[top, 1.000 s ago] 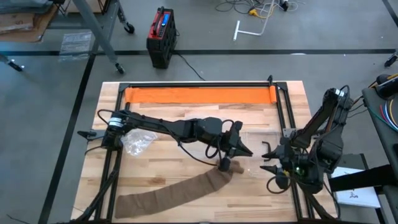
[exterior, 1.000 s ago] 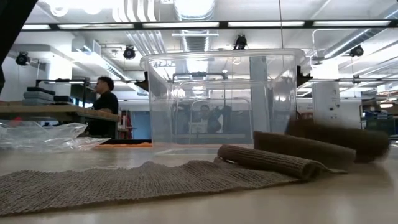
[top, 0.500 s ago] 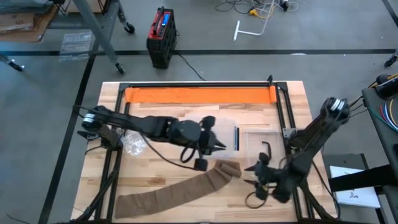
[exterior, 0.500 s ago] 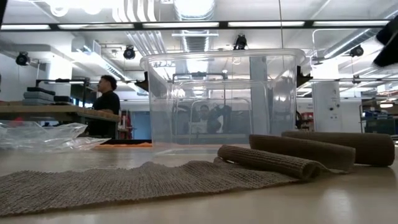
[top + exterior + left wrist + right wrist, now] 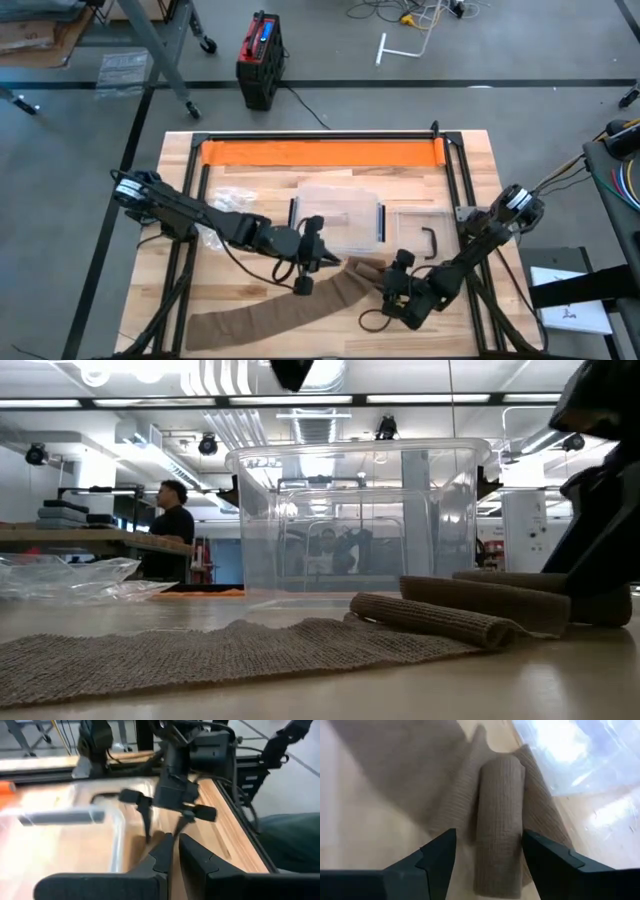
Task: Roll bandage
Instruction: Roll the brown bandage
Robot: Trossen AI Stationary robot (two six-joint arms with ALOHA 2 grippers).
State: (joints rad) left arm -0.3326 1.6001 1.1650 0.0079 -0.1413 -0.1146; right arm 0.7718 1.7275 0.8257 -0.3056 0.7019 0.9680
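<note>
Clear plastic bin (image 5: 338,212), orange strip (image 5: 320,152)

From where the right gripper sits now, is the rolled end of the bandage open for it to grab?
Probably yes. The right gripper is open, its fingers standing either side of the rolled end with nothing between. The left gripper, shut, is moving high above the table, clear of that approach.

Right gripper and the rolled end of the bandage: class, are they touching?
Apart. The right wrist view shows the right gripper open, fingers either side of the bandage roll, gaps visible.

no readable text, labels, brands or numbers anywhere, faint dark marks on a white sheet (image 5: 570,312) at the table's right edge, too small to make out
</note>
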